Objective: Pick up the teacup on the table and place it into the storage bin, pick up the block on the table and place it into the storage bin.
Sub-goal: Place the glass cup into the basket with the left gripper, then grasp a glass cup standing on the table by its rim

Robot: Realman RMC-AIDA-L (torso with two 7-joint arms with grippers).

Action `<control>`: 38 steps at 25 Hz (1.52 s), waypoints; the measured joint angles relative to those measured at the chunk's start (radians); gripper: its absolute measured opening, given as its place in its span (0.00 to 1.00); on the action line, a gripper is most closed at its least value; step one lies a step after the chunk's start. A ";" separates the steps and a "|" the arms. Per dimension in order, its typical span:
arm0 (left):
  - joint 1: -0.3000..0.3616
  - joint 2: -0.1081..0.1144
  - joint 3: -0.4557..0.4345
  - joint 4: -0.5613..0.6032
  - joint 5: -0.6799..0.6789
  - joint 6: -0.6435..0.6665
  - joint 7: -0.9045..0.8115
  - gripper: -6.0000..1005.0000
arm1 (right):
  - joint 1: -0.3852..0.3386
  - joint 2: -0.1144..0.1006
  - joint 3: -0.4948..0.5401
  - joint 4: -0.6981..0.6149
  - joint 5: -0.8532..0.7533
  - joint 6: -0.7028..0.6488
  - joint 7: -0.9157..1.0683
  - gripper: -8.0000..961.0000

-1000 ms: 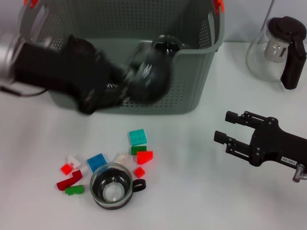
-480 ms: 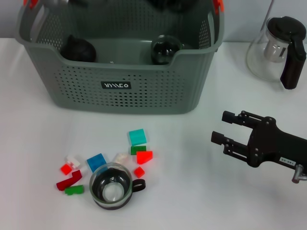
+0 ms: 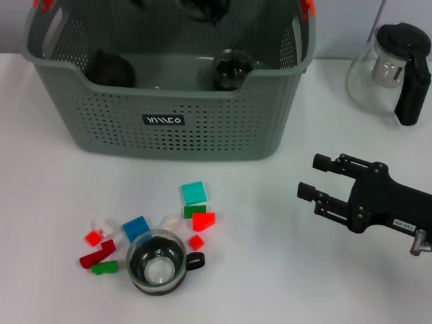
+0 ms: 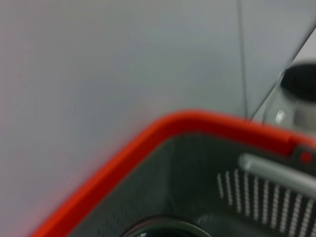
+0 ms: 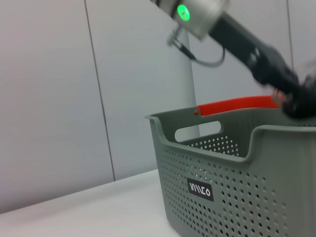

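Head view: I see the storage bin [image 3: 169, 88] at the far side of the white table [image 3: 54, 202], two dark rounded items on its floor, one a teacup [image 3: 233, 69] by the front notch. My left gripper [image 3: 202, 8] is a dark blur above the bin's far rim; I cannot tell how its fingers stand. My right gripper [image 3: 316, 181] hovers over the table at the right, fingers apart with nothing between them, tips pointing toward the middle of the table. Well off those fingertips, toward my left, sits another teacup [image 3: 158, 262] with a black handle, upright, ringed by small blocks: a teal block [image 3: 194, 192] on the side toward the bin, a red one [image 3: 203, 221], a blue one [image 3: 136, 228]. A glass teapot [image 3: 391, 67] stands beyond the right gripper. Left wrist view: only the bin's orange rim clip [image 4: 148, 148] and perforated inner wall, plus a dark rim at the frame edge and the glass teapot at the upper right. Right wrist view: the bin's labelled front, with the left arm [image 5: 237, 34] reaching over it.
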 joint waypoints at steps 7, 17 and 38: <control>-0.063 -0.022 0.110 -0.218 0.105 -0.203 -0.008 0.05 | 0.002 0.000 0.000 0.001 -0.004 0.001 0.002 0.67; -0.059 -0.013 0.149 -0.264 0.107 -0.220 -0.024 0.06 | 0.002 0.000 -0.003 0.001 -0.005 0.001 0.002 0.67; 0.329 -0.015 -0.333 0.277 -0.595 0.455 0.329 0.48 | 0.002 -0.005 -0.001 0.001 -0.005 0.006 0.002 0.67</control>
